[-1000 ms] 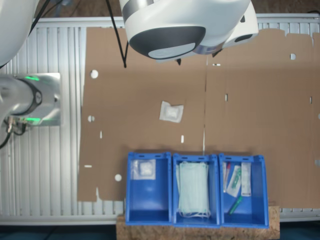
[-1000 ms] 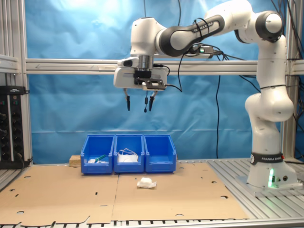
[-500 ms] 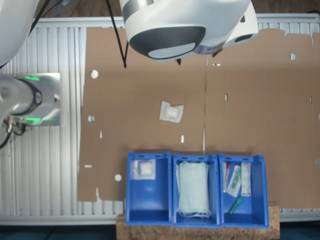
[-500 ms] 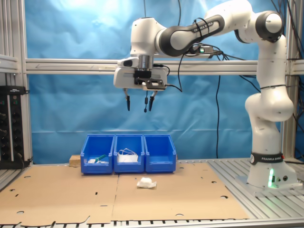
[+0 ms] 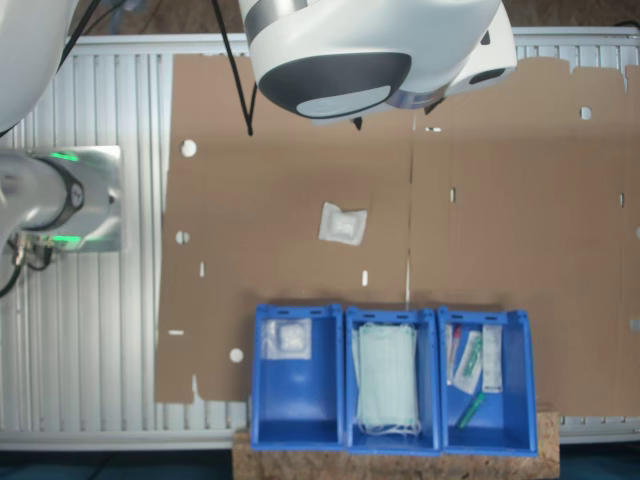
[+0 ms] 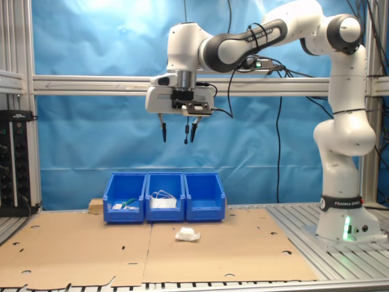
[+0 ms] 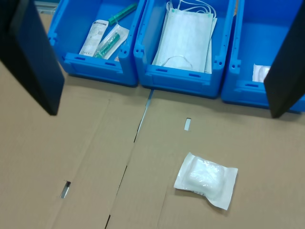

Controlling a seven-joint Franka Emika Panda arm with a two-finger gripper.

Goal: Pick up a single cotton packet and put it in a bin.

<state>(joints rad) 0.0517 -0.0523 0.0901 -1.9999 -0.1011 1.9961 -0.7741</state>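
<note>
A small white cotton packet (image 5: 342, 223) (image 6: 187, 234) (image 7: 206, 179) lies flat on the cardboard, a short way in front of the row of blue bins. My gripper (image 6: 178, 136) (image 7: 164, 109) hangs high above it, open and holding nothing, with its dark fingers (image 7: 33, 57) framing the wrist view. The bin (image 5: 298, 405) (image 6: 205, 210) (image 7: 248, 88) at the first exterior view's left end of the row holds one small white packet (image 5: 290, 340) (image 7: 261, 72) near its front wall.
The middle bin (image 5: 350, 380) (image 6: 164, 210) (image 7: 181, 78) holds pale green masks. The third bin (image 5: 520, 400) (image 6: 124, 213) (image 7: 95, 67) holds narrow packets. The arm's base (image 5: 60, 200) (image 6: 343, 225) stands beside the cardboard sheet (image 5: 500, 200). Metal frame posts (image 6: 15, 121) border the table.
</note>
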